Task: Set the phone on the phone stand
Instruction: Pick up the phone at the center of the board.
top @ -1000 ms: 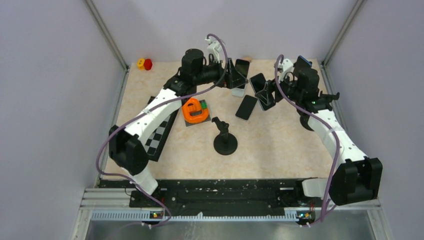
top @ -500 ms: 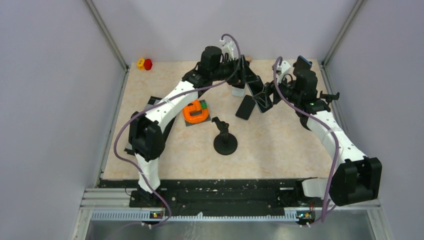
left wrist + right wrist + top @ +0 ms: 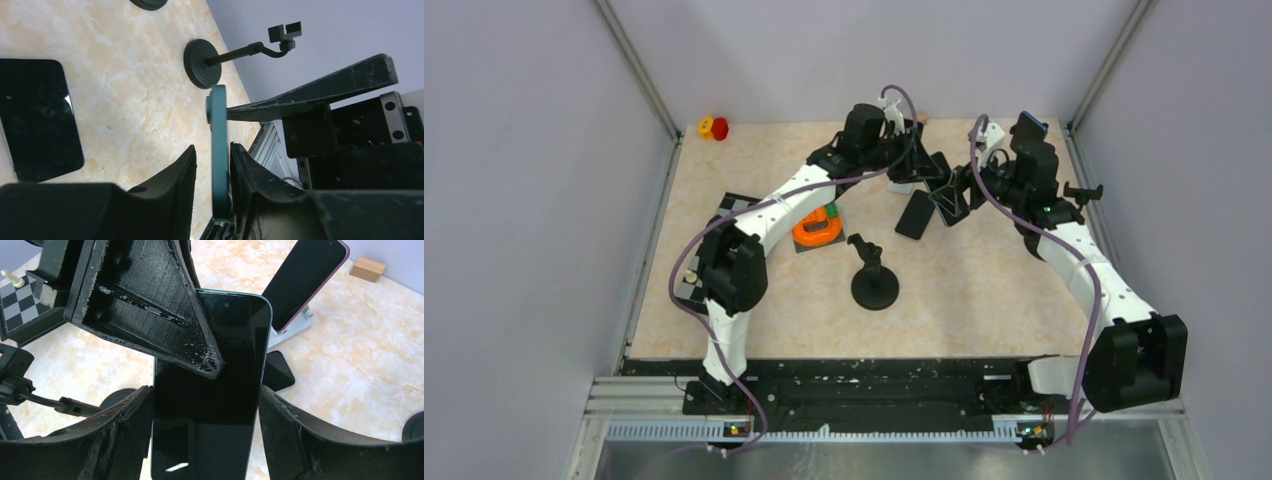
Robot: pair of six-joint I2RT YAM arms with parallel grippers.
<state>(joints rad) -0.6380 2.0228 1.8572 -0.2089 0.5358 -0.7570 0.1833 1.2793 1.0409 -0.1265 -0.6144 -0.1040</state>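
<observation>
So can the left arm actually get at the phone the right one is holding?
Probably yes: the left fingers straddle the phone, one on each face, a slim gap showing on one side. The right fingers grip its long edges, leaving the faces free.

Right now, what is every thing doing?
right gripper, shut on the dark teal-edged phone
dark teal-edged phone, held up in the air
left gripper, open around that phone's edge, gap on one side
black round-base phone stand, upright, empty
black phone, lying flat
pink-rimmed phone, leaning on a white stand
</observation>
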